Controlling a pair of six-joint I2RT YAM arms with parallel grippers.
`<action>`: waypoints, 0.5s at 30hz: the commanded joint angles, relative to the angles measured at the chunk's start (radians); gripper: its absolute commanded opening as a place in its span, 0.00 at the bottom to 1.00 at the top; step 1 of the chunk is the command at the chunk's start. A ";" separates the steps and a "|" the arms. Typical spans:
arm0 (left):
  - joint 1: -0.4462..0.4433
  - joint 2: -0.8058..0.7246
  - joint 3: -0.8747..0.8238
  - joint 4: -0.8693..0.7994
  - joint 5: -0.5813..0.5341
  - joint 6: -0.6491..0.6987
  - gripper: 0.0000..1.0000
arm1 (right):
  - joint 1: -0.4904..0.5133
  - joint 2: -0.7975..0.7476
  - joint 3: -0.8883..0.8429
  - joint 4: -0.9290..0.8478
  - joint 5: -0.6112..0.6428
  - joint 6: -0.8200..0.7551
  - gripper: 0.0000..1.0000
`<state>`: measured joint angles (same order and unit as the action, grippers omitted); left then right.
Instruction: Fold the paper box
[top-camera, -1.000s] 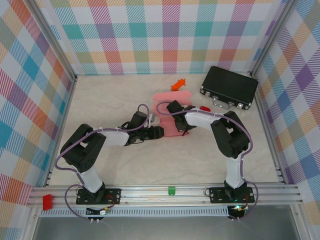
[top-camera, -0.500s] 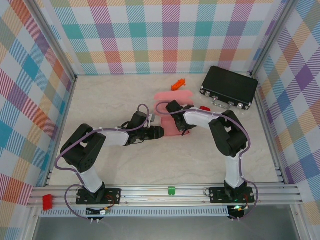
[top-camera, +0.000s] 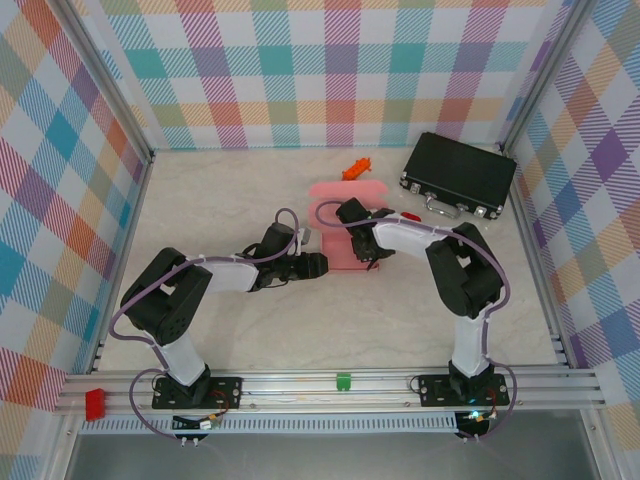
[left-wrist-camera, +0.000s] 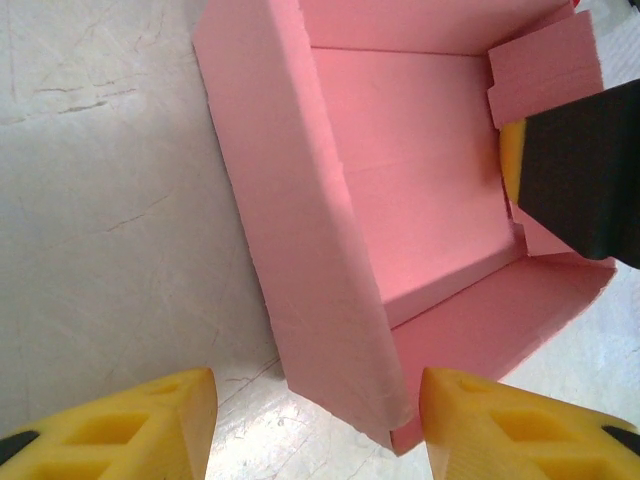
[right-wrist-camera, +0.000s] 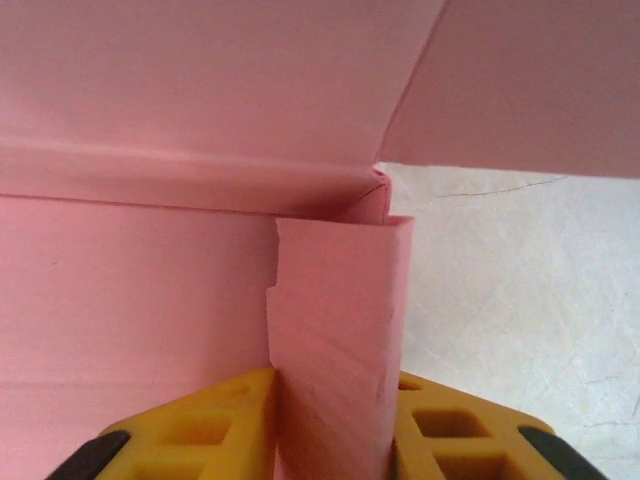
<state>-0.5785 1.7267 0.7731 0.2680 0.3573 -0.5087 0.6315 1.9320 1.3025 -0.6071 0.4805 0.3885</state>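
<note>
As seen from the top, paper box (top-camera: 342, 245) stands part-erected mid-tabletop (top-camera: 220, 200), between both arms. Left wrist: left tool (left-wrist-camera: 315, 430) spread, straddling the near corner, gripping nothing; best used as a brace. Right wrist: right tool (right-wrist-camera: 335, 420) pinching the doubled side wall; crease firmly, seat its tab squarely before letting go.

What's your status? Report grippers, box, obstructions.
Left gripper open at paper box corner. Right gripper pinching its side wall. Walls up, lid flap open. Black case and orange object stand apart, behind.
</note>
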 joint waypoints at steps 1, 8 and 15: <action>-0.005 -0.027 -0.011 0.004 0.004 -0.006 0.56 | -0.001 -0.037 -0.006 -0.023 -0.015 0.015 0.34; -0.005 -0.024 -0.003 0.008 0.011 -0.005 0.55 | -0.001 -0.042 -0.014 -0.022 -0.012 0.015 0.35; -0.006 -0.026 0.012 -0.006 0.009 0.001 0.56 | -0.017 -0.041 -0.021 -0.018 -0.020 0.016 0.35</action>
<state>-0.5785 1.7267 0.7731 0.2665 0.3576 -0.5083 0.6258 1.9221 1.3010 -0.6079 0.4759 0.3885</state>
